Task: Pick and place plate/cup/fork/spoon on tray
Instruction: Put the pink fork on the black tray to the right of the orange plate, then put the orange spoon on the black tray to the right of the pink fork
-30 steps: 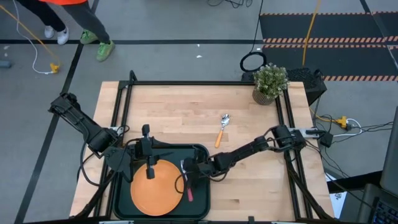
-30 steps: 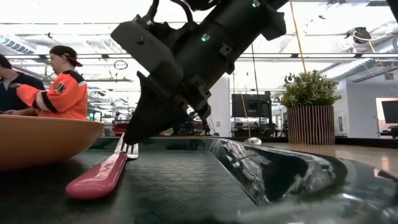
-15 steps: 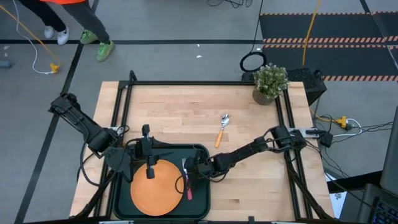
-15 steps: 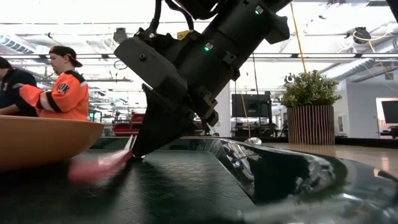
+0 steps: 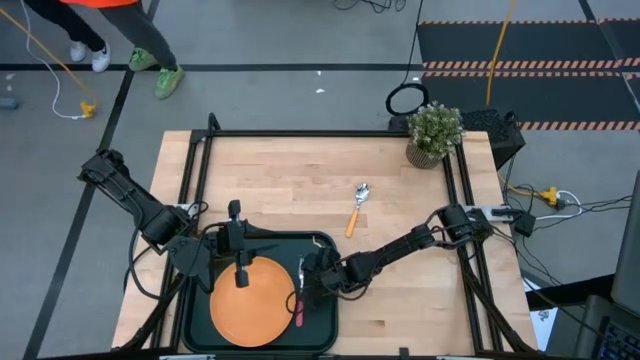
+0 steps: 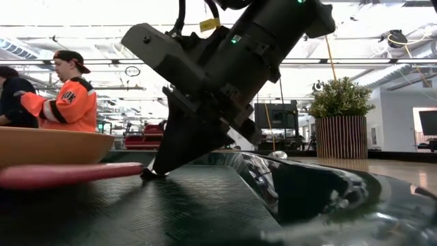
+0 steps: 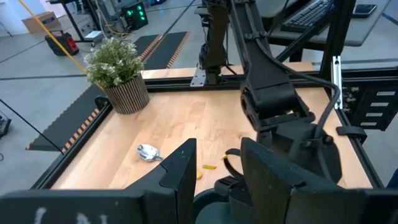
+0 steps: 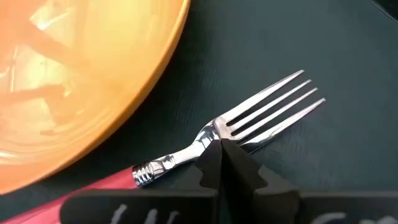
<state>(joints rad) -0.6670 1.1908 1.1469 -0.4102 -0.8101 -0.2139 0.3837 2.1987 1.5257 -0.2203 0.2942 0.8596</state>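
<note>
The orange plate (image 5: pixel 250 300) lies in the dark tray (image 5: pixel 326 246) at the table's near left. The fork (image 5: pixel 298 298) is held just right of the plate, tines toward the far edge, red handle (image 6: pixel 68 174) along the plate's rim. My right gripper (image 8: pixel 222 152) is shut, its tips pinching the fork. My left gripper (image 5: pixel 240 272) hangs open above the plate's far edge, nothing between its fingers (image 7: pixel 180 171). The spoon (image 5: pixel 355 206) lies on the bare wood beyond the tray. The cup is out of view. My right gripper holds the fork pinched between its fingertips where the tines meet the silver neck (image 8: pixel 214 130). It comes slanting down from the table's right side. The fork's handle is raised off the tray floor.
A potted plant (image 5: pixel 433 130) stands at the far right corner. Bare wood lies between the tray and the plant. A black frame (image 5: pixel 320 133) runs round the table. People (image 6: pixel 68 96) stand in the room beyond.
My right gripper has rolled about its own line and gone a little toward the near edge, tips staying on the fork. The fork has turned about: its handle end has swung toward the plate while the neck stayed between the fingertips.
</note>
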